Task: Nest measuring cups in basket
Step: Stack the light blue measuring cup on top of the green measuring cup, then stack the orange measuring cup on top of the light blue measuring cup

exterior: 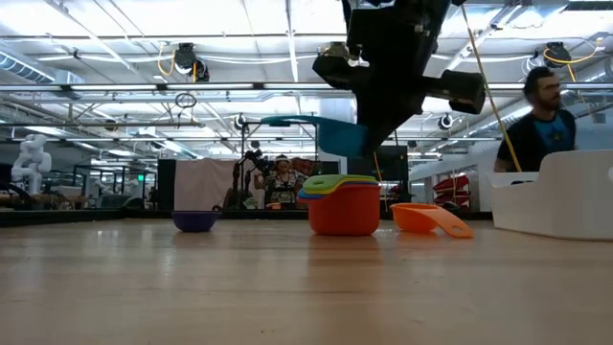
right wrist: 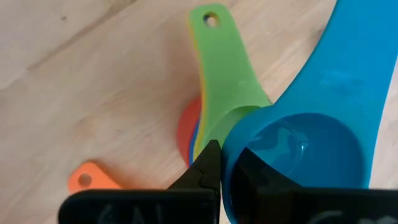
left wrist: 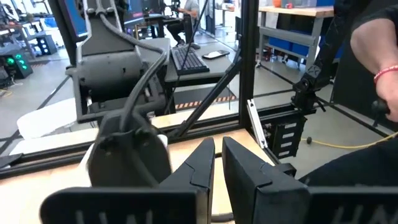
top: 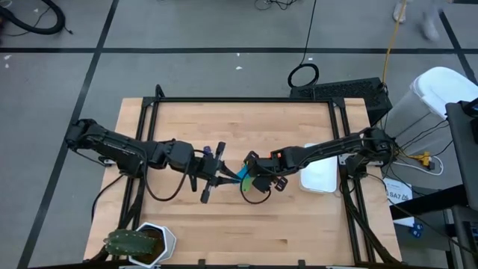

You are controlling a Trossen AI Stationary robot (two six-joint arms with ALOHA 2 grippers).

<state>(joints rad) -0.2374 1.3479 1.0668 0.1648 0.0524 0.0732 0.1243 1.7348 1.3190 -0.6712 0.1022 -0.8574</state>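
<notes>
The light blue measuring cup (right wrist: 298,149) hangs in my right claw (right wrist: 225,168), whose fingers are pinched on its rim, and it sits in the air just above the stack of nested cups (exterior: 342,203) near the middle of the table (top: 239,217). That stack has the red cup (exterior: 343,213) at the bottom with yellow and blue edges showing inside it, and the green cup (right wrist: 224,87) is on top, its flat handle pointing away from the blue bowl I hold. An orange cup (exterior: 429,218) lies on the wood beside the stack, apart from it, and a dark blue cup (exterior: 195,220) sits farther off on the stack's other side. The white basket (top: 320,176) rests well apart from the stack, under my right arm. My left claw (left wrist: 217,163) is held high above the table, its fingers nearly together and holding nothing.
</notes>
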